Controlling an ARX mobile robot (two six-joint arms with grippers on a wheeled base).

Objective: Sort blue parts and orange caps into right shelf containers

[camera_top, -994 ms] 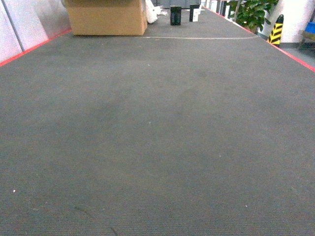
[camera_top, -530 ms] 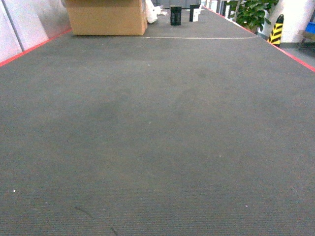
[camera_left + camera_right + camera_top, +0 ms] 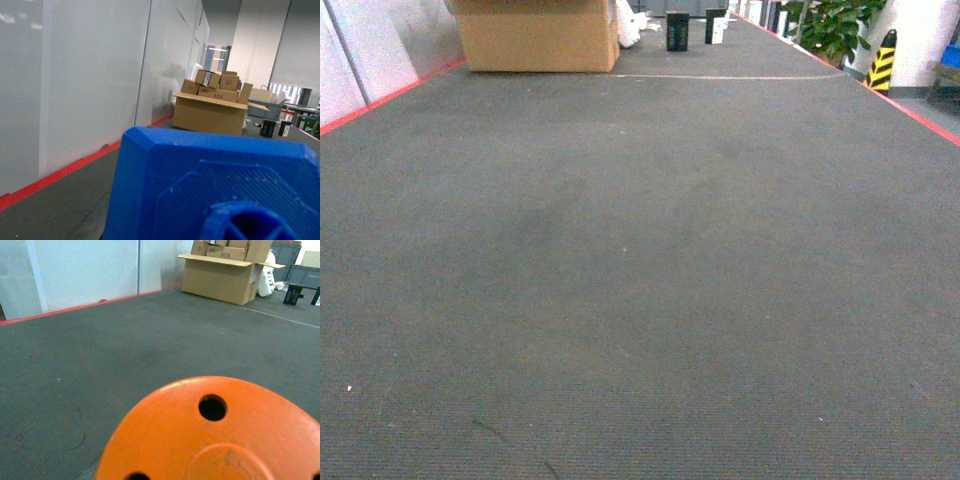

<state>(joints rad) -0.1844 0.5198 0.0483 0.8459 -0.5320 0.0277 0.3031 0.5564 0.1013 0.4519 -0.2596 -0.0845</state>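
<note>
Since the earlier head frames almost nothing has moved; my view is unchanged, the far cardboard box (image 3: 536,36) sitting at the same height in frame. I see the grey floor (image 3: 640,280) stretching away from me, wide and flat. Its red edge (image 3: 390,96) runs along the left against pale wall panels (image 3: 360,50), and a matching red edge (image 3: 910,112) bounds the right. At the far end stand the box on the left, two small dark containers (image 3: 677,31) near the middle, and beyond the right edge a yellow-and-black striped post (image 3: 882,62) and a green plant (image 3: 835,25). A thin pale line (image 3: 720,77) crosses the floor just in front of the box.

In the left wrist view a blue part (image 3: 210,190) fills the near lower frame, with a flat faceted face, fine ribbed texture and a raised hub at the bottom. In the right wrist view an orange cap (image 3: 215,435) fills the near bottom, smooth and rounded, with small dark holes in its face. Neither end effector shows in any view, so I cannot say how their fingers stand.
</note>
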